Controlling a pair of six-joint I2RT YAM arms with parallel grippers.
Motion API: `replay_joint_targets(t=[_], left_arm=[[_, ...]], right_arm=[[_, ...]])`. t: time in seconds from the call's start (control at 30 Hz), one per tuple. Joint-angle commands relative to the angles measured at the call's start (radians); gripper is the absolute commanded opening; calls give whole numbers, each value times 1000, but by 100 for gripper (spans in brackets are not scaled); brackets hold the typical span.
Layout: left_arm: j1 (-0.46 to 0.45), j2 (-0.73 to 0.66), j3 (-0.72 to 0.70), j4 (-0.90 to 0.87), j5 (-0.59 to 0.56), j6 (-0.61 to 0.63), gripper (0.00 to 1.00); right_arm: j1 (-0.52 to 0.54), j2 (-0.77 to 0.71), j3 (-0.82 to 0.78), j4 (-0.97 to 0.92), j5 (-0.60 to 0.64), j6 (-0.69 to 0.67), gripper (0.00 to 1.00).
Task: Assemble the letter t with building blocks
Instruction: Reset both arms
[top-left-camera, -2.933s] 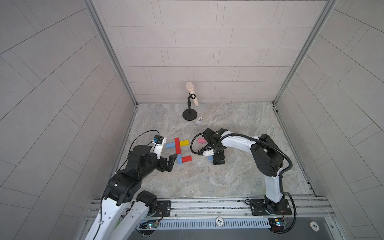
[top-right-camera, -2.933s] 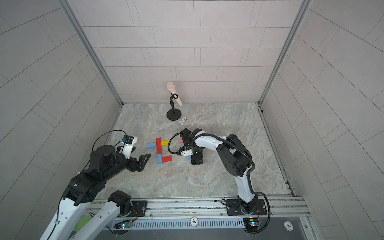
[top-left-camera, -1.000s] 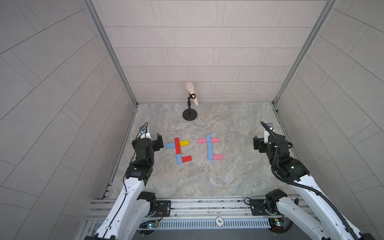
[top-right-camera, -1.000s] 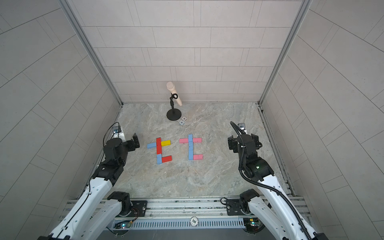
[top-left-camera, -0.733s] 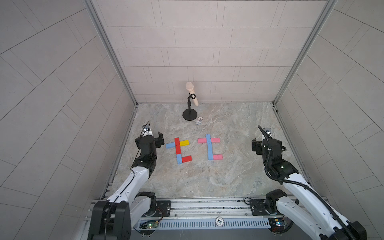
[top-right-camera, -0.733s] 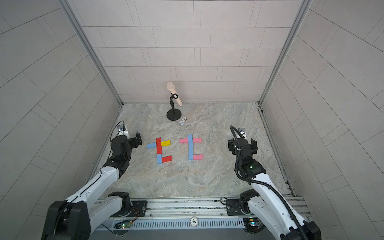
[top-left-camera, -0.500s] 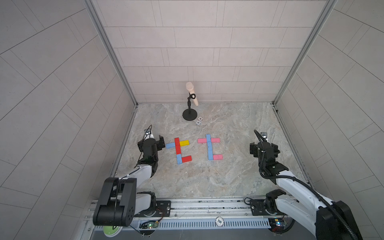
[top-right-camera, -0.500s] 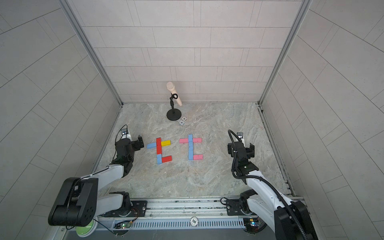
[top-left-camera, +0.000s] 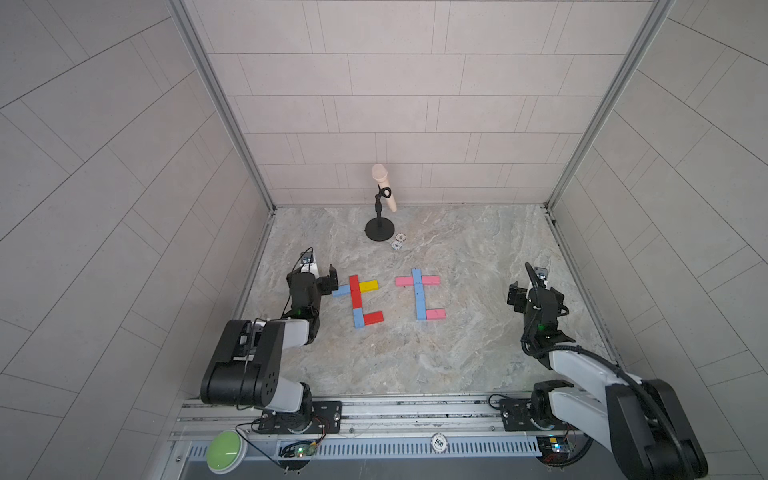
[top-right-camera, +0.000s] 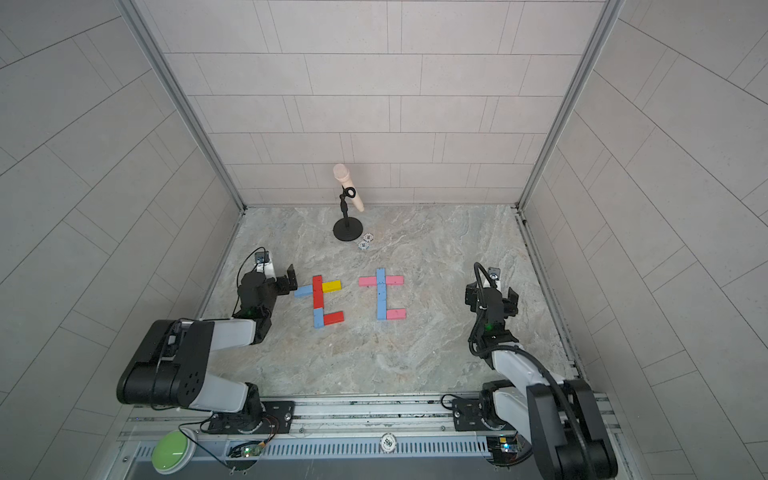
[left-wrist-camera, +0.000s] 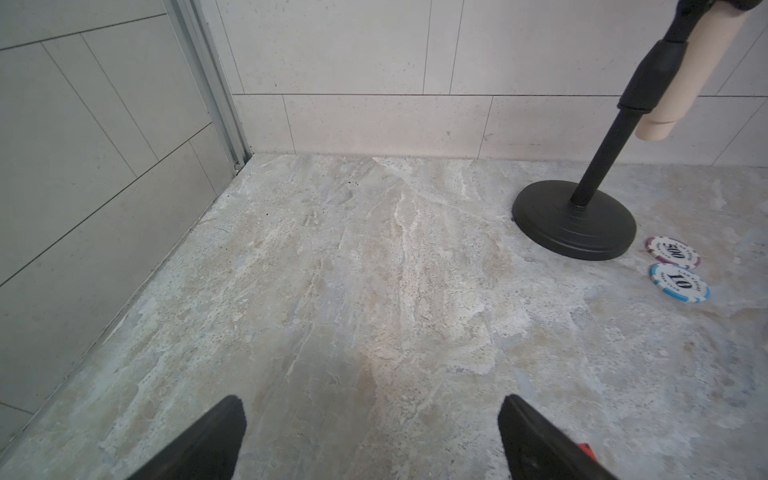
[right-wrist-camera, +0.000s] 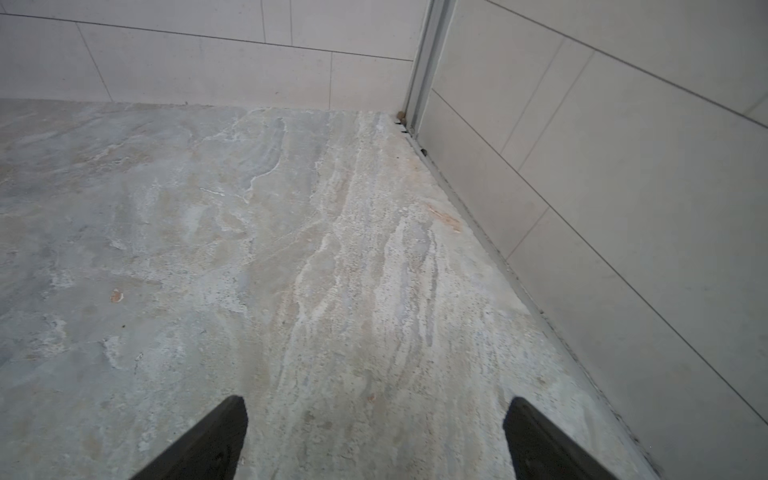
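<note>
**2 Block Letters Between 2 Released Hands**

The building blocks (top-right-camera: 318, 293) are being shown lying flat on the marbled surface (top-left-camera: 415, 365), near its middle, as 2 t-shaped figures side by side. The figure nearer the left arm is being made up of a red stem (top-left-camera: 354, 291), a light blue block (top-left-camera: 341, 290) and a yellow block (top-left-camera: 369, 286) as crossbar, a blue piece (top-left-camera: 358, 318) under the stem and a red foot (top-left-camera: 373, 318). The other figure is being formed by a light blue stem (top-left-camera: 419, 293), a pink crossbar (top-left-camera: 404, 281) and a pink foot (top-left-camera: 435, 314). The left hand (left-wrist-camera: 372, 405) is being held released, jaws spread with nothing between them, just beside the light blue block; contact cannot be told. The right hand (right-wrist-camera: 376, 405) is being held released and empty, well apart from the blocks, near the side wall (right-wrist-camera: 582, 208). A microphone stand (top-left-camera: 379, 228) and 2 poker chips (top-left-camera: 397, 245) are being seen by the back wall (top-left-camera: 395, 124).
</note>
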Motion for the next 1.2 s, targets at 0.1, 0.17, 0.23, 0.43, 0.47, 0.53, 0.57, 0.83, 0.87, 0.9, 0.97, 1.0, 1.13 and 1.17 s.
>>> replay_joint_targets(t=[0.1,0.17,0.23,0.43,0.47,0.53,0.57,0.83,0.87,0.9,0.97,1.0,1.13,1.17], left_arm=[[-5,2,18,31,12,19,100],[-7,2,18,31,12,19,100],[-7,4,19,30,11,20,100],[-7,4,20,28,9,21,100],[-7,4,21,27,9,21,100],[-7,3,20,27,9,22,100],[-7,4,19,27,9,21,100],[-10,-1,16,32,7,23,100],[-11,0,16,32,6,25,100],[-12,1,16,31,5,24,100],[-11,1,16,32,5,24,100],[-12,-1,16,32,4,24,100],[-12,2,18,29,4,25,100],[-15,1,18,33,2,28,100]], right_arm=[[2,290,155,149,-82,4,100],[15,369,189,162,-63,-11,100],[23,362,200,126,-43,-5,99],[25,359,197,130,-40,-7,99],[24,359,196,131,-40,-7,100],[25,359,196,131,-39,-7,99],[25,359,197,131,-40,-7,99],[25,362,200,128,-41,-6,100],[25,359,195,131,-40,-7,100],[26,359,197,131,-40,-7,99],[26,359,197,131,-40,-7,100],[27,359,196,132,-39,-8,99],[26,359,196,131,-40,-7,100],[27,359,196,131,-40,-7,100]])
